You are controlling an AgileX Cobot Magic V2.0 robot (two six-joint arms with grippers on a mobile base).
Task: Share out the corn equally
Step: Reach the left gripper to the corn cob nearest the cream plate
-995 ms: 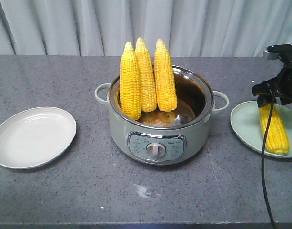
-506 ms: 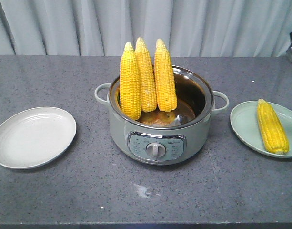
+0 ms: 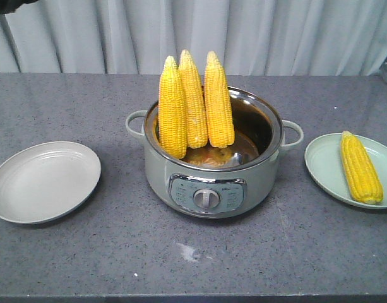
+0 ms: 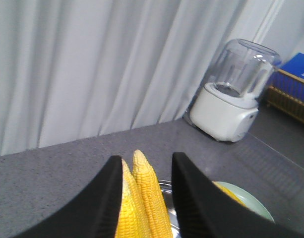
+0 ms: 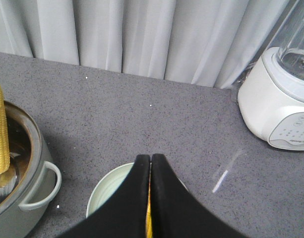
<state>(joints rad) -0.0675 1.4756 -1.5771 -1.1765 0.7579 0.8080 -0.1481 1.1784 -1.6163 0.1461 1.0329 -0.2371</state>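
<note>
Three cobs of corn (image 3: 194, 104) stand upright in the grey-green pot (image 3: 209, 183), leaning on its back rim. A fourth cob of corn (image 3: 361, 168) lies on the pale green plate (image 3: 322, 165) at the right. The pale plate (image 3: 45, 182) at the left holds nothing. My left gripper (image 4: 144, 161) is open high up to the left of the pot, with the tips of two cobs (image 4: 142, 198) showing between its fingers, untouched. My right gripper (image 5: 150, 157) is shut and empty, high over the green plate (image 5: 109, 191). Neither gripper's jaws show in the front view.
A white blender (image 5: 278, 99) with a clear jar stands at the far right by the curtain. A blue and wooden crate (image 4: 293, 84) sits behind it. The pot has side handles (image 3: 294, 134). A dark part of an arm (image 3: 7, 5) shows in the front view's top left corner.
The right gripper, which was over the right plate's cob a second ago, has lifted out of the front view. The cob stays on the plate. A dark arm part appeared top left.
</note>
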